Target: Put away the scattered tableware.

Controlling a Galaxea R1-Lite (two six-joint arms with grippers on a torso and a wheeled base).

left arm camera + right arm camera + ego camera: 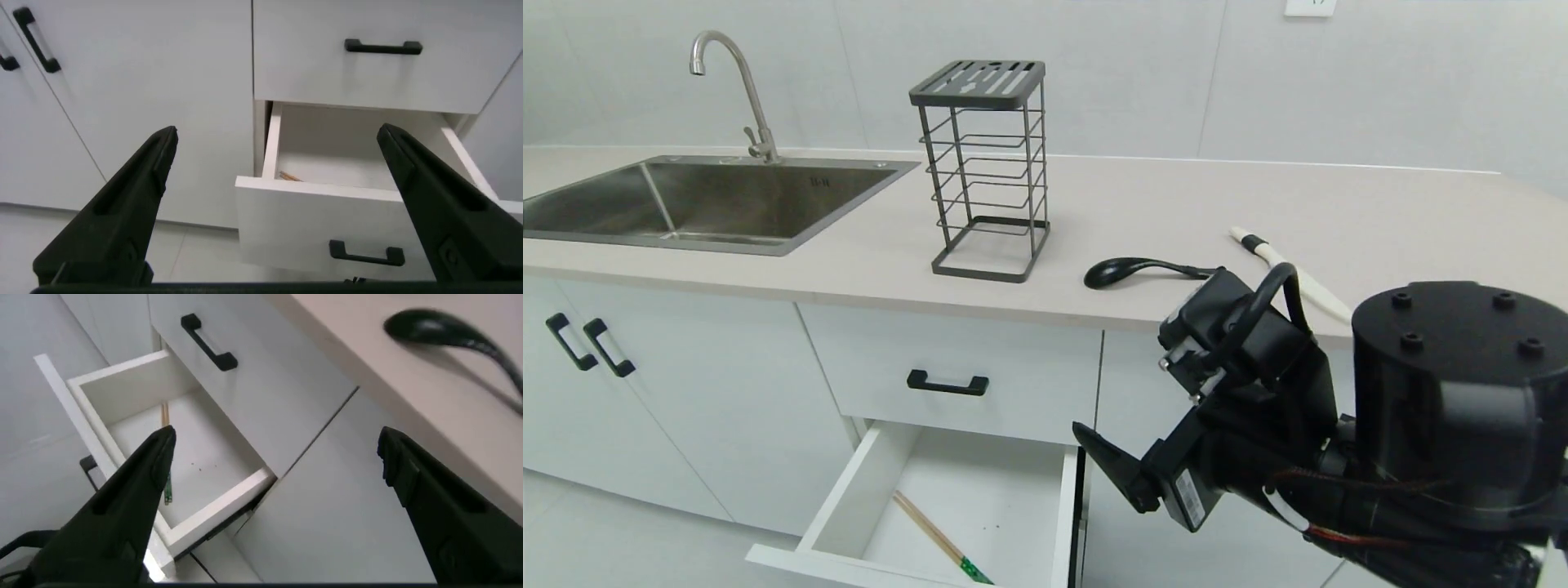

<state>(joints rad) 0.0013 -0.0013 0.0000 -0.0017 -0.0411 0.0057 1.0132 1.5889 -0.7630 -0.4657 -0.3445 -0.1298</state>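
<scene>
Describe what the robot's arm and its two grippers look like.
The right arm is matte black, with a round joint cap bearing four recessed screws, a looped black cable, thin red and white wires and a white label. The left gripper and right gripper each have two black, wedge-shaped fingers.

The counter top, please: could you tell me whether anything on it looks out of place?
Yes. The black spoon and a white utensil lie loose near the counter's front edge, outside the wire rack. Nothing looks spilled or damaged.
</scene>
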